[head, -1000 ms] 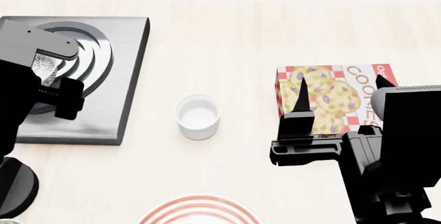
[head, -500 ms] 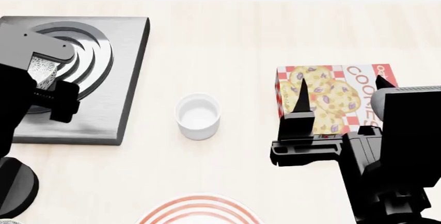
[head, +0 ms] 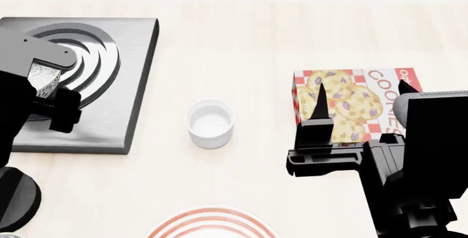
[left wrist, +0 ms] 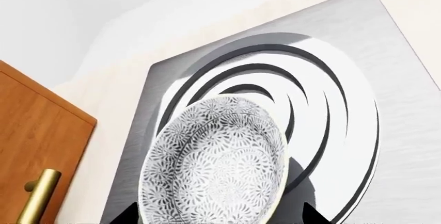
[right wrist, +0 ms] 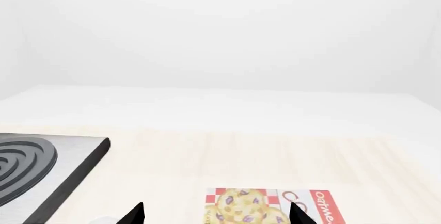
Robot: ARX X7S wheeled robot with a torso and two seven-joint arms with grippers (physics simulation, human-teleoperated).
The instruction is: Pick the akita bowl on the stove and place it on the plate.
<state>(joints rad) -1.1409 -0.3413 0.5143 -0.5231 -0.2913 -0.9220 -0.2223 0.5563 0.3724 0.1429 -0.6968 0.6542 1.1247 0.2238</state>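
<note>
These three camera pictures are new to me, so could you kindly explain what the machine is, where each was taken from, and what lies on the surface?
It is a simulated two-armed robot. The head view looks down over both arms. On the pale counter lie the stove, a small white cup, a cookie box and, at the near edge, the plate.

The left wrist view looks past the left gripper, whose fingertips flank the akita bowl on the stove's burner; a firm grip cannot be confirmed. A wooden cabinet door shows beside it.

The right wrist view shows the right gripper open and empty, aimed toward the cookie box.
</note>
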